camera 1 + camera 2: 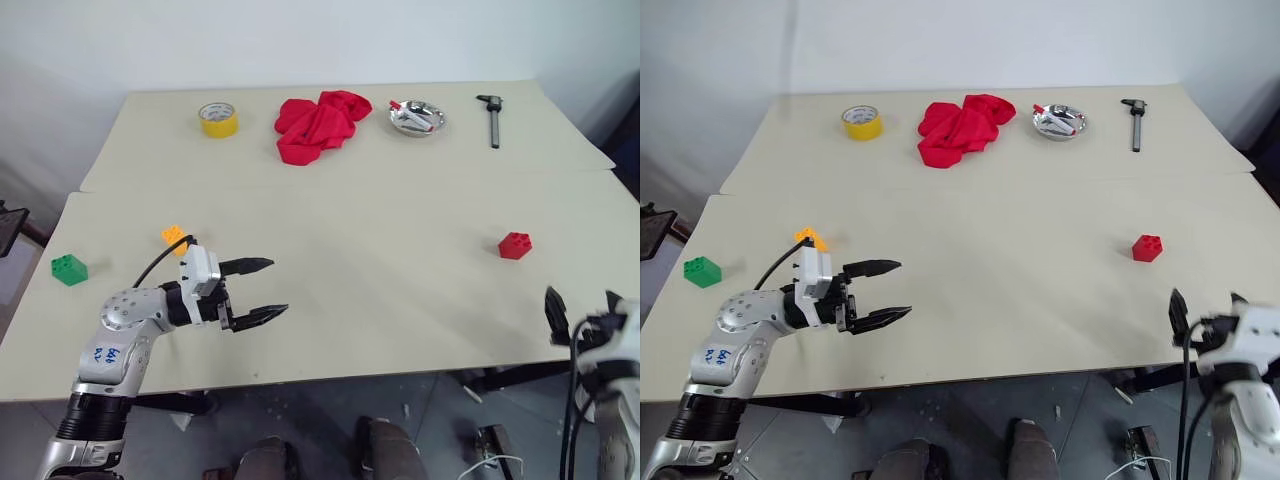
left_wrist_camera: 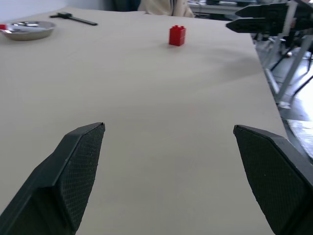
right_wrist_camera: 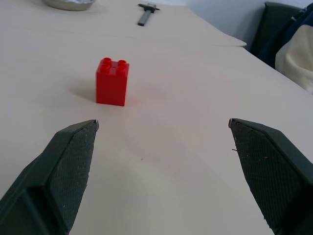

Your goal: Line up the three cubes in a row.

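Left end effector (image 1: pixel 262 291) level, fingers spread

Three studded bricks, upright, scattered on the desk (image 1: pixel 380 300) — green brick (image 1: pixel 69 268) at left edge, orange-yellow brick (image 1: pixel 175 238) nearby, red brick (image 1: pixel 515 245) far right.

On your table (image 1: pixel 330 300) three toy bricks lie well apart: one brick (image 1: pixel 69 269) at the near left edge, a second brick (image 1: pixel 175 238) just right of it and slightly farther, and a third brick (image 1: pixel 515 245) over on the right. Along the far edge, from left to right, you have a tape roll (image 1: pixel 218 119), a crumpled cloth (image 1: pixel 320 124), a metal dish (image 1: pixel 417 118) with small items in it, and a caliper (image 1: pixel 492 118).
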Controlling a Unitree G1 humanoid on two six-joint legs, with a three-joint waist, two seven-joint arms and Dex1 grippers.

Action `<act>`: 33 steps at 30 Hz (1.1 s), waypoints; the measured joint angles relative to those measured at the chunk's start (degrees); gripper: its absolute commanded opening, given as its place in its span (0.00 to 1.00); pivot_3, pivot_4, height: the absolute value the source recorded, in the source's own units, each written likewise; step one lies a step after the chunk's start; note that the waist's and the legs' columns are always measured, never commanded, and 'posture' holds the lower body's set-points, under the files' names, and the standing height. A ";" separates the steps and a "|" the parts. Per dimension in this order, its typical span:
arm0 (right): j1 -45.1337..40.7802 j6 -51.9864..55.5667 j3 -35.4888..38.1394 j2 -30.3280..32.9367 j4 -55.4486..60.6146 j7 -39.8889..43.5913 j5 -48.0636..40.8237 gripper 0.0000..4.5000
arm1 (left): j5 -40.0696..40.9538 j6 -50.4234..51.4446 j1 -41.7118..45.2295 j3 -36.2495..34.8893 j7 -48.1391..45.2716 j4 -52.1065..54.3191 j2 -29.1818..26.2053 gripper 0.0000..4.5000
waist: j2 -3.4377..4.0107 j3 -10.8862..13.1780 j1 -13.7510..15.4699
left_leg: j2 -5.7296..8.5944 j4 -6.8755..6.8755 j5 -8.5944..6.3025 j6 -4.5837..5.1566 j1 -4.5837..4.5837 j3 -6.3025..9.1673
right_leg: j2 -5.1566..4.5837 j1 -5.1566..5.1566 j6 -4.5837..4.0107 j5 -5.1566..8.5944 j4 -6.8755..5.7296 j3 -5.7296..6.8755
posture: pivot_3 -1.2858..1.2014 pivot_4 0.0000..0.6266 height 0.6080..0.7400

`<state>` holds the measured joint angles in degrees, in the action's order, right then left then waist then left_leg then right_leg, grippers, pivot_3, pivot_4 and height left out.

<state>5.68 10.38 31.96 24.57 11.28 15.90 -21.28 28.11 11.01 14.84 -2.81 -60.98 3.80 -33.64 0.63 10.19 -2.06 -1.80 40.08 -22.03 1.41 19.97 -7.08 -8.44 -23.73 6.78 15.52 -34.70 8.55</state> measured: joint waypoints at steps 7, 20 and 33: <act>-17.94 14.61 -4.12 7.22 -5.57 -2.36 -0.71 1.00 | -0.37 0.72 -0.16 1.80 -0.84 0.04 0.69 1.00 | 0.00 0.00 1.19 | -0.02 0.01 0.01 -0.02 0.02 0.24 | -0.04 -0.01 0.00 0.00 -0.15 0.07 | 0.52 0.24 1.00; -24.22 17.36 -9.98 7.98 -20.56 -3.59 5.60 0.63 | -1.08 0.96 -3.13 0.60 1.35 2.71 -0.32 1.00 | 0.00 0.00 1.79 | 0.03 0.02 0.03 0.01 0.21 0.23 | -0.05 -0.08 0.03 -0.02 -0.03 0.24 | 0.52 0.24 1.00; -22.87 14.19 -26.40 14.38 -4.61 34.85 -5.33 0.32 | -1.03 1.00 -4.09 -0.74 2.18 2.97 -1.28 1.00 | 0.03 0.02 1.83 | 0.00 0.01 0.02 0.01 0.20 0.36 | -0.01 -0.06 0.04 -0.02 0.05 0.32 | 0.52 0.24 1.00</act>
<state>-17.18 24.57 5.57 38.95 6.67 50.75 -26.61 27.09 12.01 10.75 -3.55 -58.81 6.77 -34.92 0.66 10.21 -0.23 -1.80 40.09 -22.01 1.42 20.17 -6.72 -8.45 -23.79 6.81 15.50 -34.66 8.88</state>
